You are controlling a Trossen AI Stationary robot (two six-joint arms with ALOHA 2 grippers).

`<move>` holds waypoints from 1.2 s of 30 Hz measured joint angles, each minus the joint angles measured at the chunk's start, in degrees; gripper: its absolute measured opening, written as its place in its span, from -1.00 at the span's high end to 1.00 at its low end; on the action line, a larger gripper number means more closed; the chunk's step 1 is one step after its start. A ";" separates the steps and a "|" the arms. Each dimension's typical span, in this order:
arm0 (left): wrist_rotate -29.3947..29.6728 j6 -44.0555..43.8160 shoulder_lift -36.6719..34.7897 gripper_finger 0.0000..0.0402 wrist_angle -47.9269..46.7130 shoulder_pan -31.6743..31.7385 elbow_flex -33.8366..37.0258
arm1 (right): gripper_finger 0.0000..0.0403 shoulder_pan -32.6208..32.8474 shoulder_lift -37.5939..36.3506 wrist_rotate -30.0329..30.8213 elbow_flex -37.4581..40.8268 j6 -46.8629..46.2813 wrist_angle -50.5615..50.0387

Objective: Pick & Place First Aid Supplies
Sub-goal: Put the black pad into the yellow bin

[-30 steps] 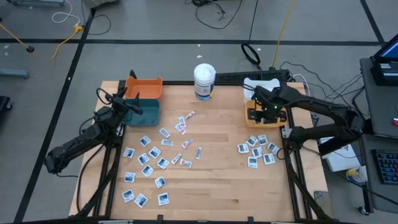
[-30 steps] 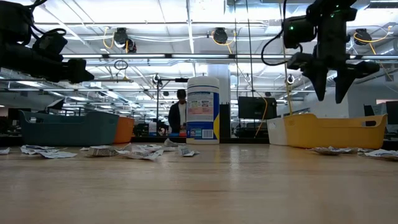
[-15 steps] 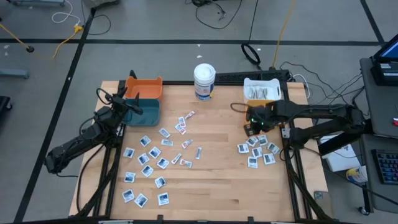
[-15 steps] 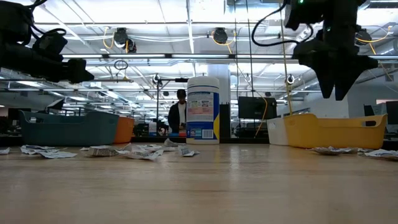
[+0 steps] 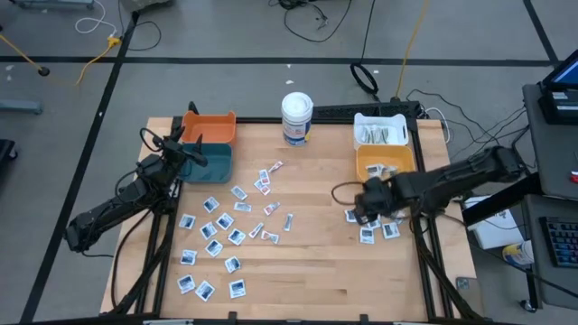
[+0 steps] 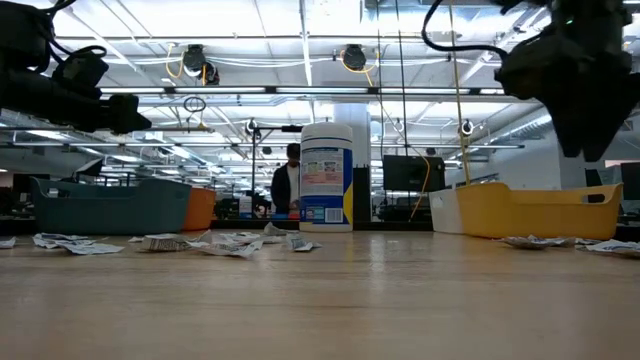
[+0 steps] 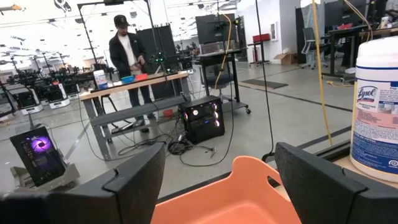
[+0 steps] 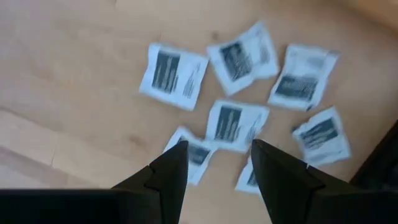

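Now the right tool, fingers partly apart and holding nothing, is hovering over the sachets, so it should be settling squarely over one packet before closing, while the left tool is waiting wide open by the orange bin.

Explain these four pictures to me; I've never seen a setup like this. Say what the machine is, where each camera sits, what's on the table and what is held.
Two dark robot arms work at a wooden table. One camera looks straight down, one sits at table height, one rides on each wrist. Scattered packets lie on the table, beside an orange bin, a teal bin, a yellow bin, a white bin and a tub. The left gripper waits open near the teal bin, holding nothing. The right gripper hovers open over a cluster of sachets, also empty.
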State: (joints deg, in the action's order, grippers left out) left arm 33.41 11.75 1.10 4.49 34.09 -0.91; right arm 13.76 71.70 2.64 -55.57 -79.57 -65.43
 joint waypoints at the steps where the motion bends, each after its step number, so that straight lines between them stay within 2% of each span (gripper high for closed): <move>1: 0.00 0.00 0.00 -0.53 0.00 0.02 0.00 | 0.16 1.42 0.64 -0.21 0.00 -1.27 0.40; 6: 0.00 0.00 0.00 -0.53 0.00 0.00 0.01 | 0.16 7.21 4.75 -1.16 0.00 -5.14 4.37; 11: 0.00 0.00 0.02 -0.53 0.00 0.01 0.02 | 0.16 10.10 10.06 -1.18 0.20 -5.27 8.47; 18: 0.00 0.00 0.00 -0.53 0.00 0.01 0.00 | 0.16 11.85 16.29 -3.08 2.63 -5.29 13.44; 24: 0.00 0.00 0.01 -0.53 0.00 0.02 0.00 | 0.16 11.68 17.99 -4.42 6.89 -5.25 20.87; 29: 0.00 0.00 0.00 -0.53 0.00 0.02 0.02 | 0.17 10.97 17.92 -5.78 7.97 -5.25 22.22; 32: 0.00 0.00 0.01 -0.53 0.00 0.00 0.00 | 0.23 10.99 17.97 -5.80 8.00 -5.25 22.18; 36: 0.00 0.00 0.00 -0.53 0.00 0.02 0.02 | 0.47 10.99 17.99 -5.87 8.05 -5.25 22.17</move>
State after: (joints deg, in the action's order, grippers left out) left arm 33.41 11.75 1.10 4.49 34.11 -0.89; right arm 24.75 89.69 -3.23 -47.52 -84.82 -43.26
